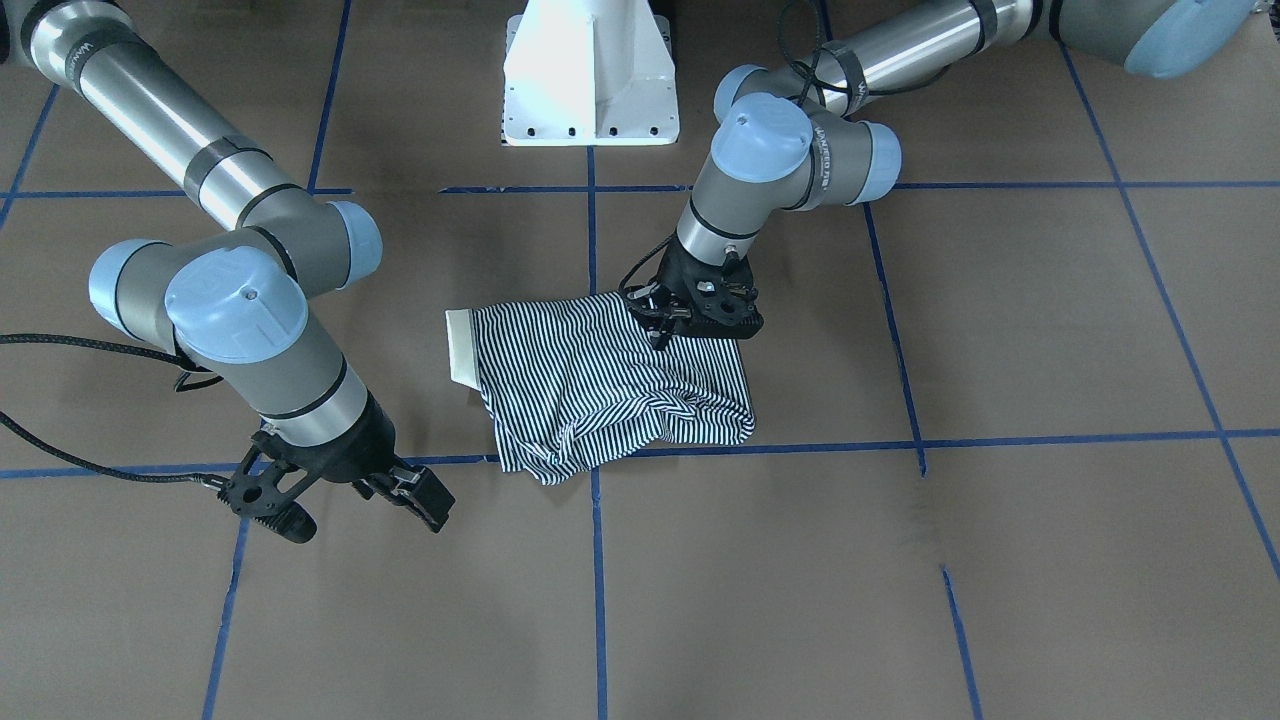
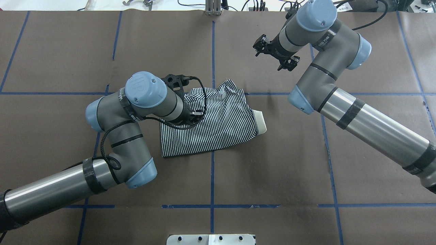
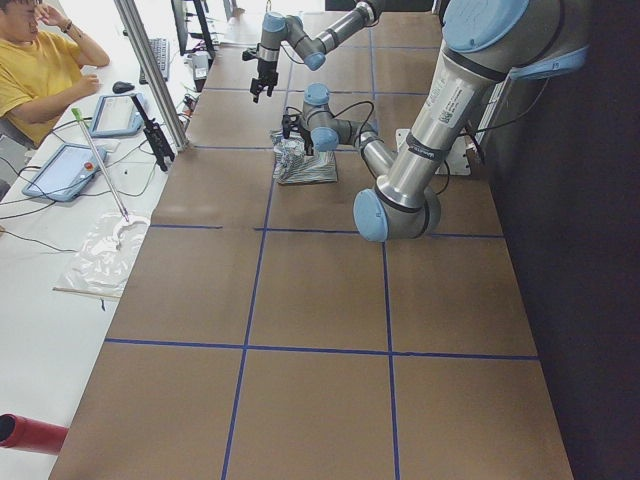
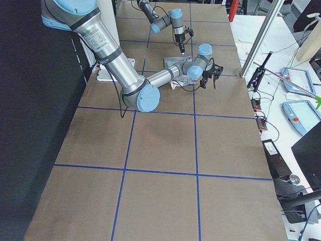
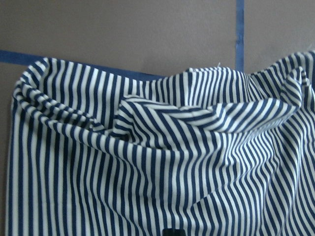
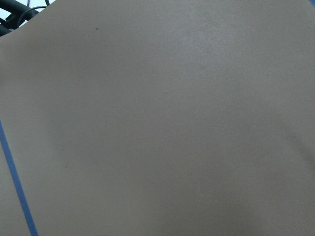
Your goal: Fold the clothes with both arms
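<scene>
The striped polo shirt (image 1: 600,390) lies folded and partly rumpled at the table's middle, its cream collar (image 1: 460,345) at one end. It also shows in the overhead view as the shirt (image 2: 221,126). My left gripper (image 1: 690,320) is down over the middle of the shirt. Its jaws are shut there. The left wrist view is filled by bunched striped cloth (image 5: 157,147). My right gripper (image 1: 350,500) hangs open over bare table, well apart from the shirt, with nothing between its fingers.
Brown table covering (image 2: 306,163) is crossed by blue tape lines. The white pedestal base (image 1: 590,75) stands behind the shirt. Beyond the table's far edge are tablets (image 3: 70,170), cables and a seated person (image 3: 35,70) at a side desk.
</scene>
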You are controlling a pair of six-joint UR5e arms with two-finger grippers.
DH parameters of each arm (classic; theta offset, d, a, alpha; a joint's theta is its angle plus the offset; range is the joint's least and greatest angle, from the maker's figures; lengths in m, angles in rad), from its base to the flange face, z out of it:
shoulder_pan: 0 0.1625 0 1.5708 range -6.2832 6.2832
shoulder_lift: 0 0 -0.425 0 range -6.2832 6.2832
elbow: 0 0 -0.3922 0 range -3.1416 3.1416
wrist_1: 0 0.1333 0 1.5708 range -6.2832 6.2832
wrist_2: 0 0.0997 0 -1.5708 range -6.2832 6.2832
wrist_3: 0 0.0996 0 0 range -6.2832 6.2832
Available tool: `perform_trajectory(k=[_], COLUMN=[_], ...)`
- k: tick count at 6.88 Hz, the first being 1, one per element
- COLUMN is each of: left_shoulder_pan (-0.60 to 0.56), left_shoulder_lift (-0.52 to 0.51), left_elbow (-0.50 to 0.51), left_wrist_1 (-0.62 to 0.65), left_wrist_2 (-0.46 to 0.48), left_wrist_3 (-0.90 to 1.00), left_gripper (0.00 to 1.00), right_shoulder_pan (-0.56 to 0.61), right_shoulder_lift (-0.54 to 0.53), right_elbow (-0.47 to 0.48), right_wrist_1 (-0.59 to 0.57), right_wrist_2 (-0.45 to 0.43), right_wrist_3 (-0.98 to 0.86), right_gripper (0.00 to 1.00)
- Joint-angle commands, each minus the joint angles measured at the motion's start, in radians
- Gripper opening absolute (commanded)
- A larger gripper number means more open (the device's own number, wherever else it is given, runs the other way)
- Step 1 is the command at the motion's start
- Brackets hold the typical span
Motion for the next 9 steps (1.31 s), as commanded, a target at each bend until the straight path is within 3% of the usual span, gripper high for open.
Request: perform_trajectory(k=[1,2,4,7,9], left_shoulder_pan=[-0.048,-0.083,-0.134,-0.275,-0.387], left_shoulder_lift=[-0.029,-0.061,-0.085,-0.085,0.004], left_elbow=[0.063,0.112,0.287,0.289,0.231], left_wrist_1=[-0.031,-0.046,-0.233,-0.228,-0.22], left_wrist_2=[0.0,0.0,0.03,0.017,-0.121], left_wrist_3=[0.047,0.073,0.103,0.218,0.335], left_gripper=[0.0,0.0,0.0,0.0,0.0], right_shoulder_pan=[0.0,0.0,0.0,0.0,0.101], right_shoulder_lift=[-0.007,-0.02,-0.032,-0.027,-0.069], right_elbow=[0.016,0.02,0.032,0.038,0.038], right_wrist_1=[-0.002,0.001,0.001,-0.01,-0.002], right_wrist_2=[0.0,0.0,0.0,0.001,0.125], right_wrist_3=[0.007,0.007,0.01,0.009,-0.07], right_gripper=[1.0,1.0,1.0,1.0,1.0])
